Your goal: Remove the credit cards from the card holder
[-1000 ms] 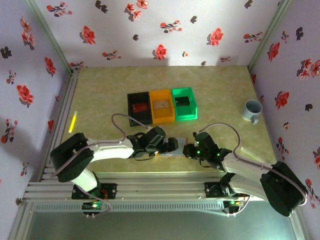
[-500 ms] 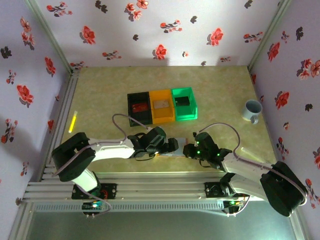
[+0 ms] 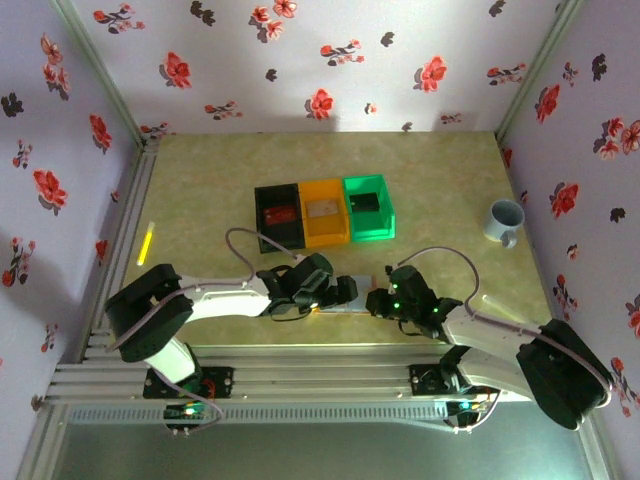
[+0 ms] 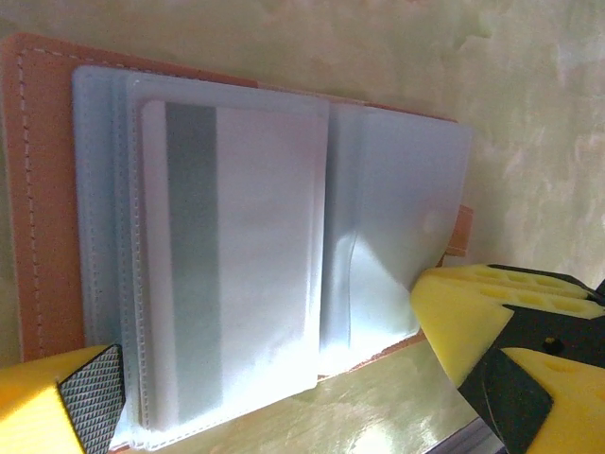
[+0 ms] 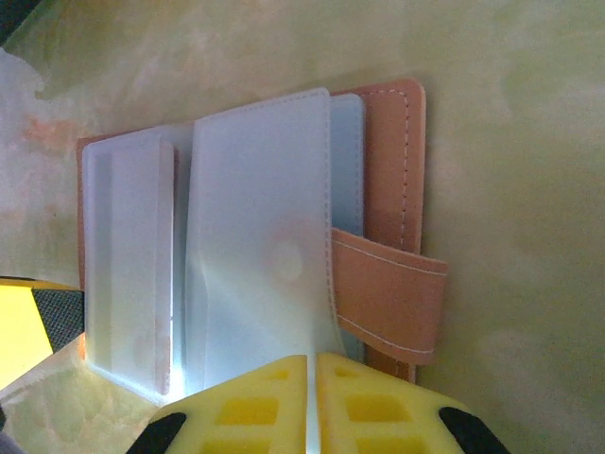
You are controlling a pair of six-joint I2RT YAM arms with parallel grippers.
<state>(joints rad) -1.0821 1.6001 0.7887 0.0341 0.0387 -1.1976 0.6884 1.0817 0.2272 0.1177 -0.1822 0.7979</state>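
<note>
Tabletop [image 3: 200, 190] bears card holder [image 5: 392, 180]; left jaws spread, right jaws pinching it.

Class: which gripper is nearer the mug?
Right. The right gripper works at the right edge of the card holder, below-left of the mug; the left gripper sits farther left, beyond it.

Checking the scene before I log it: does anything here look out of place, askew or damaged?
Nothing looks spilled or damaged. The card holder lies open, but one clear sleeve bows up instead of lying flat, its edge at the shut right claw. A thin yellow stick lies alone by the left rail.
</note>
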